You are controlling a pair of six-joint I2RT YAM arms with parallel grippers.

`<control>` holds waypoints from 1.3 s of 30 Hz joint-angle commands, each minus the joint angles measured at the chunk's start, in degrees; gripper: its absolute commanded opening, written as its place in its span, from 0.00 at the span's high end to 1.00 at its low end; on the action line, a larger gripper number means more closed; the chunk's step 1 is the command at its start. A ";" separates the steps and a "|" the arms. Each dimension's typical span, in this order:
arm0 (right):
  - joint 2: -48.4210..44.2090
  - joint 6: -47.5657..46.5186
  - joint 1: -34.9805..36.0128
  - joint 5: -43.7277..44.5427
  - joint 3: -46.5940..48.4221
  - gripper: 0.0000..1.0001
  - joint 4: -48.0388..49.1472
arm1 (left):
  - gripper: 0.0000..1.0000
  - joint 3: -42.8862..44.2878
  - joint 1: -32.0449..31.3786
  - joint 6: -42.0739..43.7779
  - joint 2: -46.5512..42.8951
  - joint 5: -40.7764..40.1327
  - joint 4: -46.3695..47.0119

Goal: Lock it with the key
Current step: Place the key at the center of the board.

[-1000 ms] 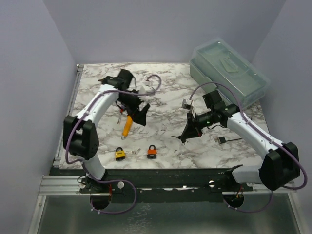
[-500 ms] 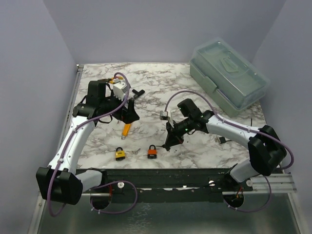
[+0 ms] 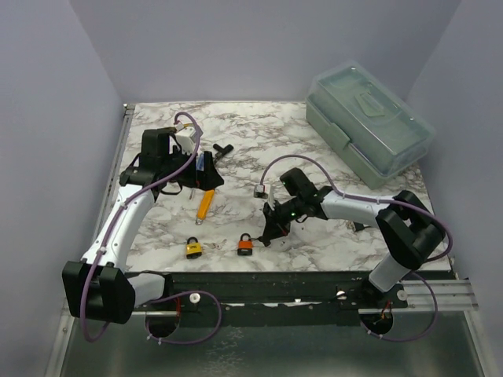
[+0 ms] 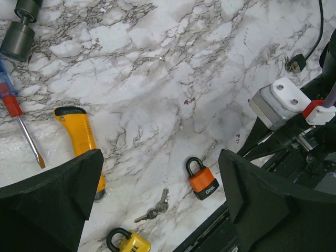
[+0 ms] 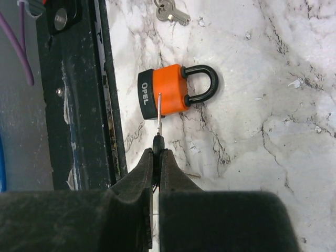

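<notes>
An orange padlock [image 3: 246, 246] lies near the table's front edge, its shackle closed; it also shows in the left wrist view [image 4: 202, 181] and the right wrist view [image 5: 168, 94]. My right gripper [image 3: 269, 233] is shut on a small key [image 5: 158, 113]. The key's blade points over the orange padlock's body from just above it. A yellow padlock [image 3: 192, 249] lies to the left, with a loose pair of keys [image 4: 153, 208] between the two locks. My left gripper [image 3: 206, 174] hangs open and empty above the table, farther back [image 4: 160, 157].
A yellow utility knife [image 3: 204, 206], a red screwdriver [image 4: 16, 113] and a black cylinder tool [image 3: 221, 149] lie at left. A clear lidded box [image 3: 369, 126] stands at back right. A black cable plug [image 3: 358, 226] lies partly under my right forearm. The black front rail [image 5: 73, 131] is close.
My right gripper has moved left and toward the front edge with the key, ending just right of the orange padlock. My left arm has swung back to the left and shifted slightly.
</notes>
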 commanded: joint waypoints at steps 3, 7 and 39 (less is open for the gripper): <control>2.02 2.65 0.47 -2.64 -2.27 1.00 5.57 | 0.01 -1.24 0.20 -2.38 0.21 -0.88 2.07; 3.28 3.55 0.46 -2.56 -2.15 0.97 6.25 | 0.01 -2.22 0.21 -3.16 -0.13 -0.71 3.28; -10.85 -6.67 -4.95 4.88 2.92 0.26 -16.25 | 0.01 -2.37 0.23 2.79 -1.34 -1.07 0.15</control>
